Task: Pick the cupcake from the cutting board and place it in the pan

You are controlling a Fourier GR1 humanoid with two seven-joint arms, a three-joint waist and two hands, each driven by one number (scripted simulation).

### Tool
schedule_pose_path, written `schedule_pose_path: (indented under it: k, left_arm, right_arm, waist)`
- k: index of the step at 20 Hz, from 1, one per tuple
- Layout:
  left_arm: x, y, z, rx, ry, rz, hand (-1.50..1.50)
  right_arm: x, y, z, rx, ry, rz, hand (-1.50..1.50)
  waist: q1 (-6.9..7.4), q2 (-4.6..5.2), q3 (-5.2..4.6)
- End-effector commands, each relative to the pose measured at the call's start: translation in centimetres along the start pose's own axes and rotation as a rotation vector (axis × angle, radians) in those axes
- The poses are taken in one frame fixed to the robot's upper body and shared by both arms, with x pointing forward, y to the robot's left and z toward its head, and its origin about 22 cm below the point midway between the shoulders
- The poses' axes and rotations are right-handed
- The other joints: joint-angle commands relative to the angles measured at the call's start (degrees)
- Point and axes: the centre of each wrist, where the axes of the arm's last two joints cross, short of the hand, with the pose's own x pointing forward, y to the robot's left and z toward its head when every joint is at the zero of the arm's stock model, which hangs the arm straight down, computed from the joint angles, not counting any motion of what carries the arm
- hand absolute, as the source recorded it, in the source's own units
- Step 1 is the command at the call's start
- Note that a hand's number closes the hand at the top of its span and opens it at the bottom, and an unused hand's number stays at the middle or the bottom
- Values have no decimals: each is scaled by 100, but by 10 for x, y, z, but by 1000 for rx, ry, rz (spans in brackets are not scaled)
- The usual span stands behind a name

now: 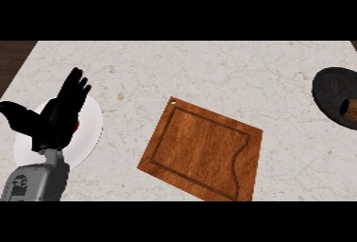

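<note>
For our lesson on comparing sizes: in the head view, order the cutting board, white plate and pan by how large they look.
1. cutting board
2. white plate, partly hidden by the left hand
3. pan, cut off at the edge, so unsure

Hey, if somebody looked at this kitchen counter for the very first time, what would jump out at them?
Probably the wooden cutting board, lying bare and turned at an angle in the middle of the pale counter. Next, the black left hand, fingers straight, at the left over a white plate. At the right edge sits a dark pan with a small brown thing in it, cut off by the edge.
</note>
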Motion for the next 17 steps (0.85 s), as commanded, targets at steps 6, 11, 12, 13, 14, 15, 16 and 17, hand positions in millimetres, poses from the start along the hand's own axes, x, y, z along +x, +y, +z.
schedule_pose_path:
  k: [6, 11, 12, 13, 14, 15, 16, 17]
  left_arm:
    - [-3, 5, 2, 26, 16, 11, 0]
    - [-5, -1, 7, 17, 5, 15, 0]
    - [-10, -2, 11, 20, 11, 10, 0]
    - [-6, 11, 9, 32, 19, 1, 0]
    - [0, 9, 6, 31, 15, -4, 0]
    - [-10, 0, 9, 28, 22, 5, 0]
    - [-5, 17, 9, 41, 18, -7, 0]
    - [-10, 6, 6, 29, -9, 3, 0]
  right_arm:
    - [-9, -45, 47, 73, -56, -284, -150]
    - [0, -69, 58, 57, -57, -244, -150]
    - [-10, -58, 61, 68, -58, -251, -150]
    - [-5, -68, 64, 53, -59, -255, -150]
    - [0, -72, 62, 47, -60, -227, -150]
    - [-6, -67, 65, 39, -71, -245, -150]
    - [-6, -74, 73, 51, -58, -234, -150]
    - [-11, -61, 65, 55, -51, -231, -150]
  waist:
    - [-172, -32, 27]
    - [-151, -52, 39]
    - [-140, -60, 33]
    - [-162, -57, 39]
    - [-142, -48, 42]
    - [-183, -49, 36]
    - [-184, -71, 28]
    - [-159, -25, 30]
